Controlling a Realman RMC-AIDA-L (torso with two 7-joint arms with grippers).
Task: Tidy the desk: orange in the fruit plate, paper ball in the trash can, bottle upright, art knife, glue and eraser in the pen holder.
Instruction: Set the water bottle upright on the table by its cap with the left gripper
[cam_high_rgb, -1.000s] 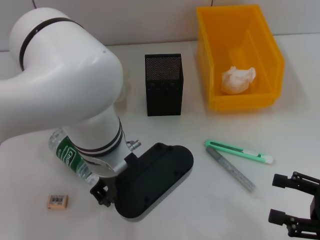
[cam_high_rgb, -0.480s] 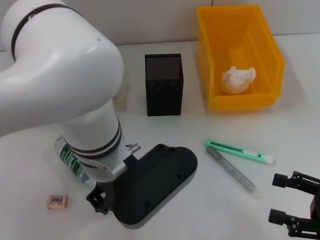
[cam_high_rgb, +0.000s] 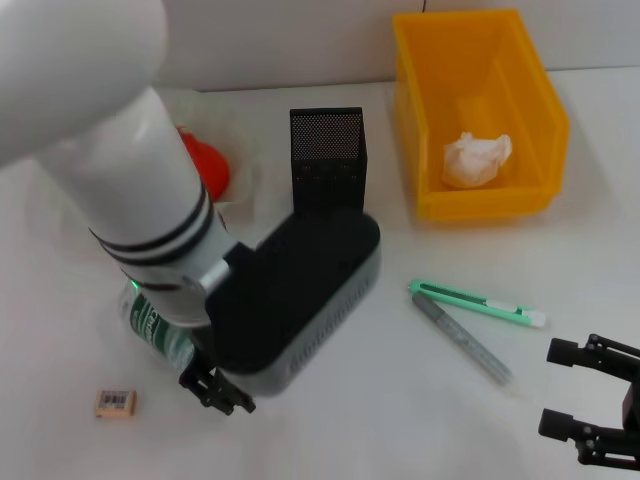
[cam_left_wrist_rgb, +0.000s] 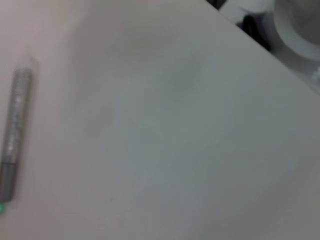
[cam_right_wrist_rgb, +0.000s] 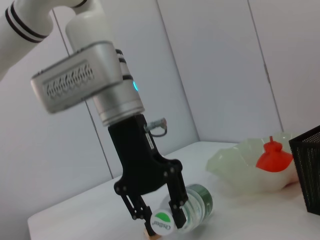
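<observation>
- Left pincer (cam_right_wrist_rgb: 159, 216) grips the bottle (cam_right_wrist_rgb: 192, 214) at its cap end, fingers closed either side.
- The bottle is tilted, cap end raised off the worktop (cam_high_rgb: 340, 420), near the fruit plate (cam_right_wrist_rgb: 240, 167).
- Right pincer (cam_high_rgb: 590, 400) waits open, well apart.

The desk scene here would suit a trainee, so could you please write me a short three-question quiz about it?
1. True or false: the paper ball already lies inside the trash can.
2. What does the left gripper hold? A) the eraser B) the bottle C) the art knife
3. Fill in: the orange sits in the ____.

Key:
1. True.
2. B: the right wrist view shows its fingers closed around the bottle near the cap, with the bottle tilted, its cap end raised.
3. Fruit plate.

The right gripper stays parked at the near right edge.
</observation>
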